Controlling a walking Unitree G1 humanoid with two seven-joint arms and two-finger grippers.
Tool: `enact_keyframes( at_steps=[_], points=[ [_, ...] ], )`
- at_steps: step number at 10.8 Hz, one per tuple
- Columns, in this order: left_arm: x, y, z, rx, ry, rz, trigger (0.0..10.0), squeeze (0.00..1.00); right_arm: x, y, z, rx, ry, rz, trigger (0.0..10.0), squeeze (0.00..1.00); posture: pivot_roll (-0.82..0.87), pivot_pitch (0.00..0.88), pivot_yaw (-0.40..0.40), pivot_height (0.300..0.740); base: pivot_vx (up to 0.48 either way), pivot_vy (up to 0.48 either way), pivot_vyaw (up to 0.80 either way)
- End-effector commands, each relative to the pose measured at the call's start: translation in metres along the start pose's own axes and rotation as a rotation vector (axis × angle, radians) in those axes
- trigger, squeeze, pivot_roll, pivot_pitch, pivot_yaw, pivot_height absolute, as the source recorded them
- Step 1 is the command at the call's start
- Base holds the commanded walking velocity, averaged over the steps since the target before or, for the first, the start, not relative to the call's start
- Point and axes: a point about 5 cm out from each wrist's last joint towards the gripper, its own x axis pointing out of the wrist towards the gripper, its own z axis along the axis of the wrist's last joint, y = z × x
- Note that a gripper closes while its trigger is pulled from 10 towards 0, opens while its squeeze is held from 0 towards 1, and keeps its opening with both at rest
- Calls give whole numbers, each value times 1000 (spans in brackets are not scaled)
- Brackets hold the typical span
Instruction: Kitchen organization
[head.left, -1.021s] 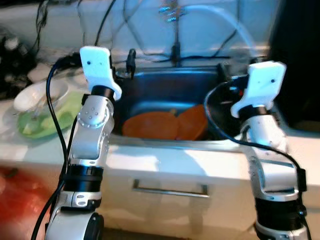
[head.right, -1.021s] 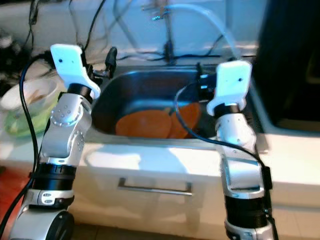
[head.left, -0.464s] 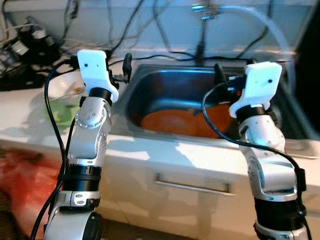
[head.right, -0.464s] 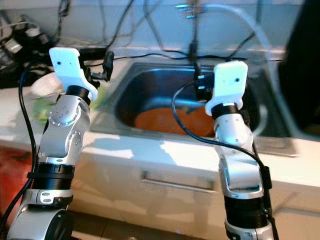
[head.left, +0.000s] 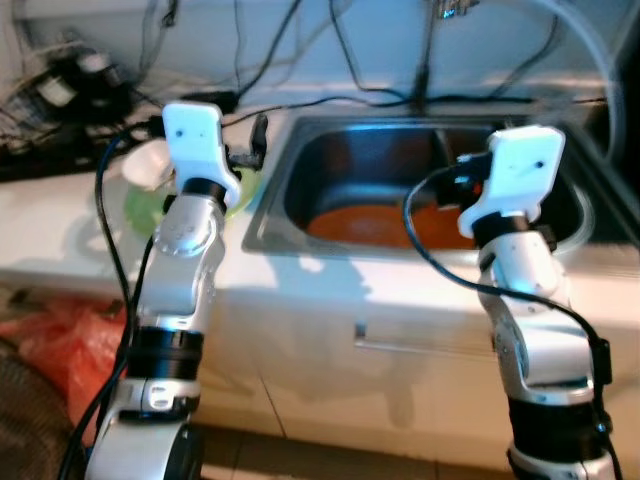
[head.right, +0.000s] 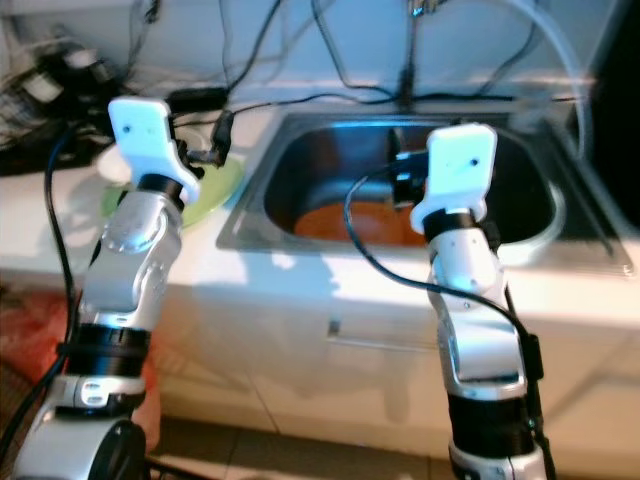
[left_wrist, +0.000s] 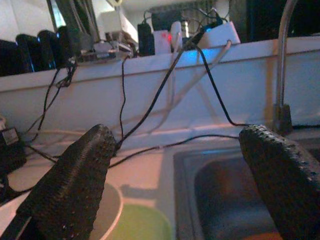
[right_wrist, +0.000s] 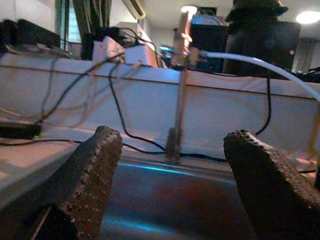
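The steel sink (head.left: 330, 160) holds two orange plates (head.left: 365, 222) on its bottom. Left of it on the white counter lies a green plate (head.left: 137, 207) with a white bowl (head.left: 148, 165) on it. My left gripper (head.left: 256, 140) is raised over the counter between the green plate and the sink's left rim; in the left wrist view its fingers (left_wrist: 70, 185) stand wide open with nothing between them. My right gripper (right_wrist: 172, 165) hovers above the sink's front right, open and empty, facing the faucet (right_wrist: 177, 100).
Black cables and power bricks (head.left: 70, 80) crowd the back of the counter at the left. A white hose (head.left: 590, 60) arcs over the sink's right side. A drawer handle (head.left: 420, 345) sits below the counter front. A red bag (head.left: 60, 330) lies on the floor at the left.
The whole picture has shifted: the camera has drawn back and turned, so the sink sits higher and further right. Both arms stay raised with grippers open.
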Motion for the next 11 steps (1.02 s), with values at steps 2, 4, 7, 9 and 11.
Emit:
enact_keyframes(
  at_steps=[2, 4, 7, 9, 11],
  points=[
    [0, 1, -1, 9, 12, -7, 10000, 0, 1, 1, 3, -8, -5, 4, 10000, 0, -109, 0, 106, 740, 0, 0, 0],
    [0, 2, -2, 9, 20, 0, 10000, 0, 1, 1, 3, -10, -5, 4, 10000, 0, -108, 0, 103, 740, 139, 0, 0],
    [-1, -2, -3, 5, 15, -20, 10000, 0, 2, 3, 4, -12, -8, 8, 10000, 0, -108, 0, 102, 740, 0, 0, 0],
    [-1, -4, -8, -14, 37, -31, 10000, 0, 3, 4, 4, -13, -9, 13, 10000, 0, -111, 0, 101, 740, 126, 0, 0],
    [-1, -5, -12, -1, 50, -42, 10000, 0, 4, 7, 6, -25, -18, 26, 10000, 0, -118, 0, 103, 740, 480, 0, 0]
  ],
)
